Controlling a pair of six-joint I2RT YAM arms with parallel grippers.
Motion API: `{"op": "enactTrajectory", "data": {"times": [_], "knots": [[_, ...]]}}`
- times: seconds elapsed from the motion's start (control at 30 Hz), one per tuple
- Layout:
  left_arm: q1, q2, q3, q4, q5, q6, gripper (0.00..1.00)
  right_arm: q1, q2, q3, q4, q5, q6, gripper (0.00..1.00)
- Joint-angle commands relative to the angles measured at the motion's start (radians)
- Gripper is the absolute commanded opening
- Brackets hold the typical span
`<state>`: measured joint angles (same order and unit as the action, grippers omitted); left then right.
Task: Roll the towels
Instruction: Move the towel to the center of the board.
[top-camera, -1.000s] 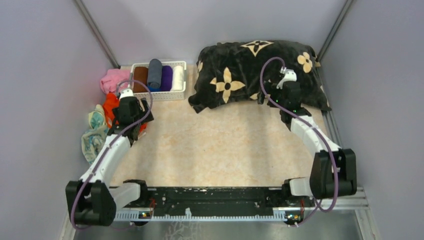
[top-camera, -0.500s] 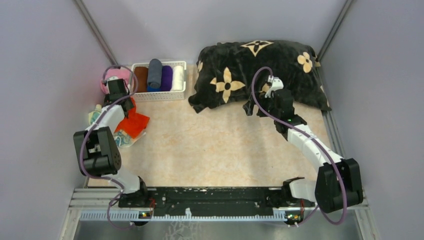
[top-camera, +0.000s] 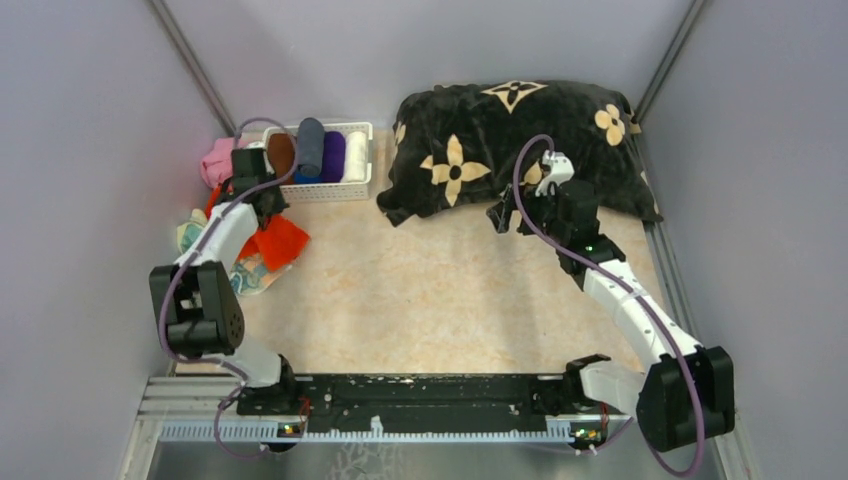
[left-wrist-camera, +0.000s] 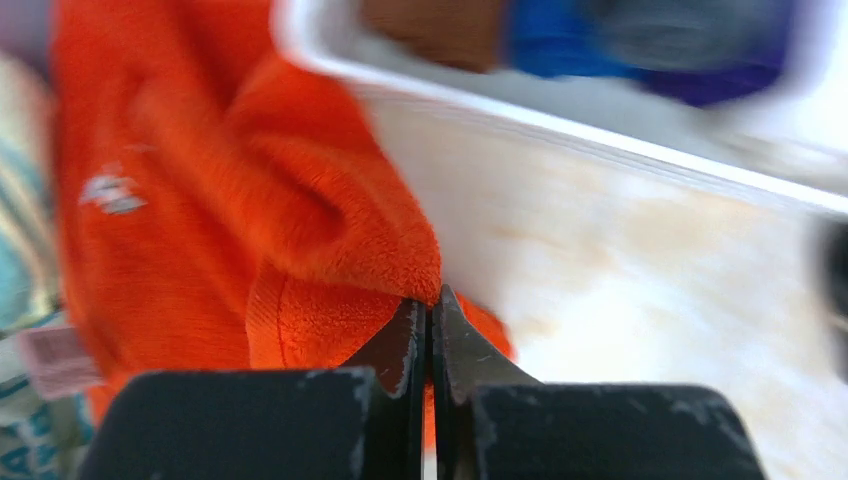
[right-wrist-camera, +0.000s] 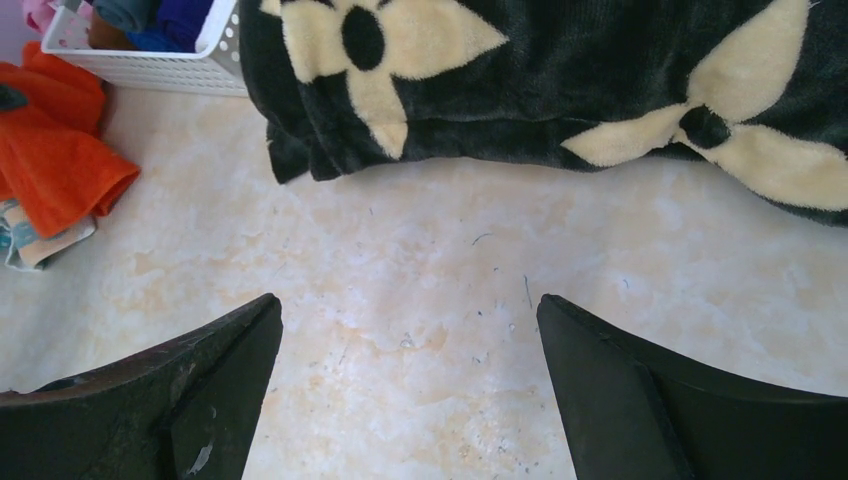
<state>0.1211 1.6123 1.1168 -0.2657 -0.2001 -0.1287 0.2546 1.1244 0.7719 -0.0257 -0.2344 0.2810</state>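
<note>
Orange towel (left-wrist-camera: 180, 220) edge pinched in L gripper (left-wrist-camera: 428, 300), R gripper (right-wrist-camera: 408, 305) wide & empty; looks like pickup step, next prob drag onto table (right-wrist-camera: 420, 260), spread flat

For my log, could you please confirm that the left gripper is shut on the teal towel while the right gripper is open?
Not teal: the left wrist view shows the left gripper shut on the orange-red towel. The right gripper is indeed open.

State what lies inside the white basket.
In the basket: a brown roll, grey roll, purple roll and white roll. Its floor is covered, but a blue item shows beneath the grey roll.
</note>
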Motion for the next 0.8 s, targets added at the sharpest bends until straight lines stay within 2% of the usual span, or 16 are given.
{"op": "enactTrajectory", "data": {"times": [0.0,0.17,0.2,0.27,0.33,0.43,0.47,0.53,0.6,0.63,0.7,0.77], "knots": [[-0.207,-0.201,0.074,-0.106,0.133,-0.018,0.0,0.006,-0.08,0.024,-0.022,-0.043,-0.015,0.99],[-0.513,-0.339,0.079,-0.119,0.153,-0.142,0.0,0.007,-0.14,0.039,-0.077,-0.079,-0.016,0.99],[-0.608,-0.344,0.082,-0.103,0.155,-0.172,0.0,0.008,-0.153,0.039,-0.084,-0.079,-0.016,0.99],[-0.743,-0.328,0.099,-0.062,0.16,-0.207,0.03,0.006,-0.177,0.04,-0.101,-0.075,-0.022,0.99],[-0.864,-0.281,0.132,-0.016,0.164,-0.222,0.1,0.009,-0.193,0.042,-0.119,-0.067,-0.028,0.99],[-0.969,-0.186,0.191,0.044,0.227,-0.229,0.19,0.01,-0.212,0.041,-0.148,-0.056,-0.032,0.99],[-0.988,-0.152,0.199,0.076,0.252,-0.236,0.25,0.01,-0.216,0.037,-0.155,-0.05,-0.033,0.99],[-1.001,-0.123,0.198,0.141,0.309,-0.251,0.5,0.012,-0.225,0.03,-0.174,-0.044,-0.033,0.99],[-1.0,-0.119,0.179,0.164,0.314,-0.253,0.95,0.013,-0.234,0.026,-0.207,-0.036,-0.041,0.99],[-0.999,-0.133,0.156,0.17,0.302,-0.257,0.99,0.014,-0.241,0.024,-0.223,-0.029,-0.048,0.99],[-1.0,-0.188,0.076,0.201,0.251,-0.259,0.99,0.017,-0.254,0.015,-0.247,-0.014,-0.06,0.99],[-0.996,-0.275,-0.042,0.244,0.141,-0.302,0.99,0.017,-0.264,0.005,-0.27,-0.004,-0.073,0.99]]}}
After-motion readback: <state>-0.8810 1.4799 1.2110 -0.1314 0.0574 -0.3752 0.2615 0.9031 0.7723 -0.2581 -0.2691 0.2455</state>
